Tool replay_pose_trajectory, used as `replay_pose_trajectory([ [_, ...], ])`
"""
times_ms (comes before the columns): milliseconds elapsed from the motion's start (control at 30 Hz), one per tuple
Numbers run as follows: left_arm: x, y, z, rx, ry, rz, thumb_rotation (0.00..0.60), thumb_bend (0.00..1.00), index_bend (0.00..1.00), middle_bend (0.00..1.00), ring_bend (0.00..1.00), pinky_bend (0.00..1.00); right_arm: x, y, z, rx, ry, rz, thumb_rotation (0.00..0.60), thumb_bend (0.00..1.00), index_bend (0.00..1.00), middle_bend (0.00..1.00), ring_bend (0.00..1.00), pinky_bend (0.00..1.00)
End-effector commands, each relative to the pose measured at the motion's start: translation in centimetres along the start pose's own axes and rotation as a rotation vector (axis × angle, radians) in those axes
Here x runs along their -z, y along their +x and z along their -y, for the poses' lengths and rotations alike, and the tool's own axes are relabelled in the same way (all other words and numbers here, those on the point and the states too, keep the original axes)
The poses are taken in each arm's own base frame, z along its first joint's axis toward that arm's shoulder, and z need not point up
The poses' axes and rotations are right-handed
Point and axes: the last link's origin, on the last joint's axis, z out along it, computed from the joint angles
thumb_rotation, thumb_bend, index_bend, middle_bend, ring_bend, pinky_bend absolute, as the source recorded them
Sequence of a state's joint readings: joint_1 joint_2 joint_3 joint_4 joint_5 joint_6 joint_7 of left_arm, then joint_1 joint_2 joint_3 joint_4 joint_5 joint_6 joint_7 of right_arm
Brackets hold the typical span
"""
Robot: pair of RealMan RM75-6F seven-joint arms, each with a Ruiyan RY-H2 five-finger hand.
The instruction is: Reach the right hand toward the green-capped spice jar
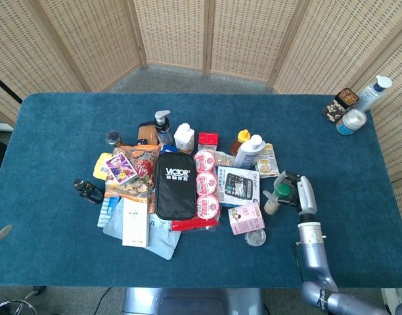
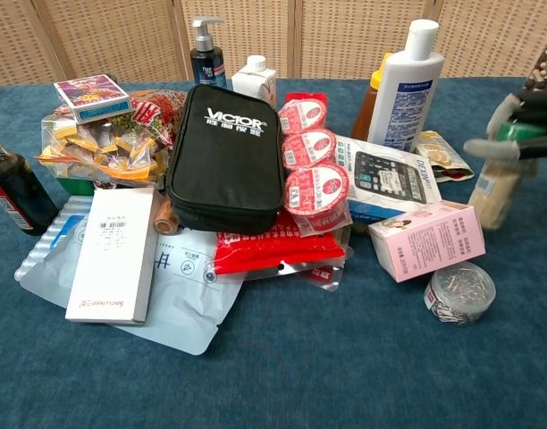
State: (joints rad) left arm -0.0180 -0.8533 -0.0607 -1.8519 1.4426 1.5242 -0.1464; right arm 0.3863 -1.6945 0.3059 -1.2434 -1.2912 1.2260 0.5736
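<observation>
The counter (image 1: 358, 157) lay bare along its right edge between the central clutter and the bottles (image 1: 358, 108) at the far right corner. The right hand (image 1: 294, 191) stood in this lane with the green-capped spice jar (image 1: 278, 195). To its left, the white lotion bottle (image 1: 249, 151), calculator pack (image 1: 238, 184), pink box (image 1: 246, 217) and round tin (image 1: 255, 237) blocked passage. The near edge was bare.

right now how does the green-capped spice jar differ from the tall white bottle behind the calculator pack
The green-capped spice jar is held by the right hand at its cap, seemingly lifted; the tall white bottle stands untouched. The jar is clear and shows pale contents; the bottle is opaque white with a blue label. The jar looks shorter and slimmer. Both are upright.
</observation>
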Motion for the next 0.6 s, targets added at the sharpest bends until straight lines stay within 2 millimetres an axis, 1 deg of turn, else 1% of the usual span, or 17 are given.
replay_pose_trajectory([
  [33,0.0,0.1,0.0,0.003,-0.004,0.001,0.6,0.0,0.0,0.0,0.0,0.0,-0.5,2.3,2.2,0.033,0.058,-0.049,0.6,0.03,0.63,0.95,0.89,0.78],
  [233,0.2,0.2,0.0,0.012,-0.015,0.0,0.6,0.0,0.0,0.0,0.0,0.0,-1.0,5.5,6.5,0.081,0.144,-0.113,0.6,0.03,0.63,0.95,0.89,0.78],
  [333,0.3,0.3,0.0,0.017,-0.02,0.002,0.6,0.0,0.0,0.0,0.0,0.0,-1.1,6.6,8.5,0.1,0.179,-0.138,0.6,0.02,0.63,0.95,0.89,0.78],
  [533,0.3,0.3,0.0,0.022,-0.029,0.005,0.6,0.0,0.0,0.0,0.0,0.0,-1.2,7.8,11.7,0.107,0.233,-0.169,0.6,0.02,0.63,0.95,0.89,0.78],
  [600,0.3,0.3,0.0,0.021,-0.028,0.008,0.6,0.0,0.0,0.0,0.0,0.0,-1.2,7.9,12.3,0.104,0.242,-0.172,0.6,0.02,0.63,0.95,0.89,0.78],
])
